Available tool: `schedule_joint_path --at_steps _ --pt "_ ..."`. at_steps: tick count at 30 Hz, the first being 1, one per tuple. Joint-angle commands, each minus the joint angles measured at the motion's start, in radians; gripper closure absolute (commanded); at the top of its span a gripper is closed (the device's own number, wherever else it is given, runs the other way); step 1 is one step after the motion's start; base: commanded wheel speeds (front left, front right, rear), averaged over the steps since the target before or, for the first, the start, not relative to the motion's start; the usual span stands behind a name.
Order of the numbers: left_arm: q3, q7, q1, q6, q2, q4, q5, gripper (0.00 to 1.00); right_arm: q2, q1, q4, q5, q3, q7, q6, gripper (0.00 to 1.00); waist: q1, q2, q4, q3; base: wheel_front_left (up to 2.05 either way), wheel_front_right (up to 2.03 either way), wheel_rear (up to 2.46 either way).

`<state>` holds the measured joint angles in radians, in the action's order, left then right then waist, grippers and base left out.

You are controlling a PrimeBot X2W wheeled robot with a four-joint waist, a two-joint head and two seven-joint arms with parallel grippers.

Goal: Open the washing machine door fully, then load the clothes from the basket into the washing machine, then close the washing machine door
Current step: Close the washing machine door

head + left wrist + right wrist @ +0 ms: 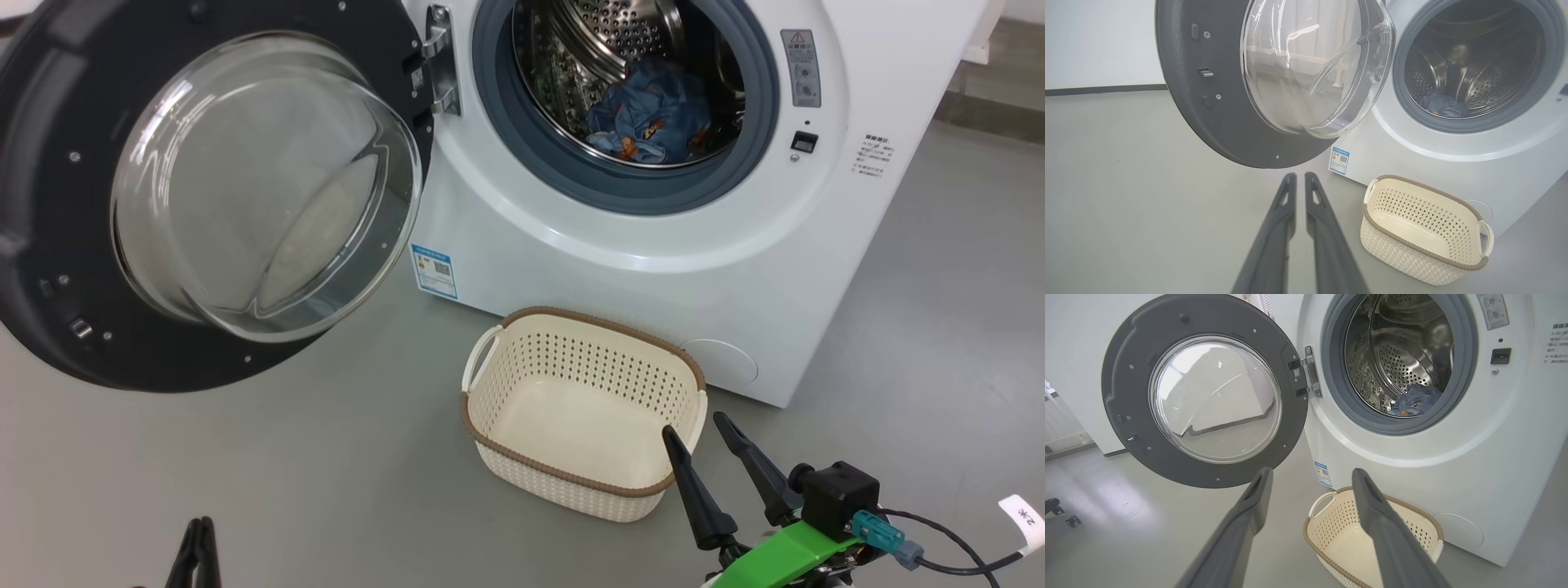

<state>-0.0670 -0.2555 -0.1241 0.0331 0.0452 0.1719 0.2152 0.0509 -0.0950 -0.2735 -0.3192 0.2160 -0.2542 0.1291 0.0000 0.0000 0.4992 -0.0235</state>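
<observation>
Washing machine (620, 269): it stands on the floor with its mouth uncovered. I judge the loading is done and only the last step, the closing, is left.
Washing machine door (220, 196): it is swung wide out to my left on its hinge, the glass bowl turned toward me. The next move calls for one arm to get behind its outer edge and push it round to the right until the latch catches. My left arm is the nearer one, I think.
Basket (571, 490): it sits on the floor just in front of the machine, and I see nothing in it.
Clothes (649, 114): the blue garment lies at the bottom of the steel drum, behind the grey gasket, so it should not catch in the door.
Right gripper (694, 425): it is low at my right, over the near corner of the basket. The fingers are spread wide, point up toward the machine and hold nothing.
Left gripper (196, 547): it is low at my left, well apart from the door. The fingers are drawn almost together with a thin slit between them and nothing inside. In the left wrist view they aim at the lower rim of the door.
</observation>
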Motion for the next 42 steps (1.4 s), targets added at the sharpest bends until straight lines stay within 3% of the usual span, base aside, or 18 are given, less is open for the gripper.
schedule_joint_path --at_steps 1,12,16,21,27,28,36,42 --pt "-0.039 -0.006 0.028 0.006 0.005 -0.032 0.004 1.0 -0.001 -0.027 0.029 0.005 0.023 -0.008 0.002 0.0 0.0 0.0 0.002 0.01 0.0 0.0 0.0" --pt "-0.153 -0.006 0.102 0.026 0.01 -0.09 0.062 1.0 -0.001 -0.03 0.044 0.08 -0.005 -0.008 0.002 0.0 0.0 0.0 0.018 0.126 0.0 0.0 0.0" --pt "-0.246 -0.006 0.158 0.037 0.054 -0.103 0.102 1.0 0.003 -0.032 0.052 0.111 -0.005 -0.004 0.002 0.0 0.0 0.0 -0.008 0.178 0.0 0.0 0.0" --pt "-0.386 -0.006 0.24 0.053 0.141 -0.116 0.185 1.0 0.023 -0.052 0.084 0.135 -0.015 0.018 0.002 0.0 0.0 0.0 -0.053 0.243 0.0 0.0 0.0" --pt "-0.518 0.007 0.377 0.07 0.269 -0.015 0.333 1.0 0.046 -0.072 0.116 0.143 -0.011 0.039 0.002 0.0 0.0 0.0 -0.092 0.295 0.0 0.0 0.0" --pt "-0.518 0.007 0.377 0.07 0.269 -0.015 0.333 1.0 0.046 -0.072 0.116 0.143 -0.011 0.039 0.002 0.0 0.0 0.0 -0.092 0.295 0.0 0.0 0.0" --pt "-0.651 0.109 0.616 0.082 0.431 0.255 0.584 1.0 0.059 -0.089 0.14 0.149 -0.004 0.052 0.002 0.0 0.0 0.0 -0.125 0.342 0.0 0.0 0.0" --pt "-0.737 0.169 0.746 0.043 0.562 0.507 0.68 1.0 0.058 -0.108 0.15 0.146 0.005 0.054 0.002 0.0 0.0 0.0 -0.156 0.368 0.0 0.0 0.0"
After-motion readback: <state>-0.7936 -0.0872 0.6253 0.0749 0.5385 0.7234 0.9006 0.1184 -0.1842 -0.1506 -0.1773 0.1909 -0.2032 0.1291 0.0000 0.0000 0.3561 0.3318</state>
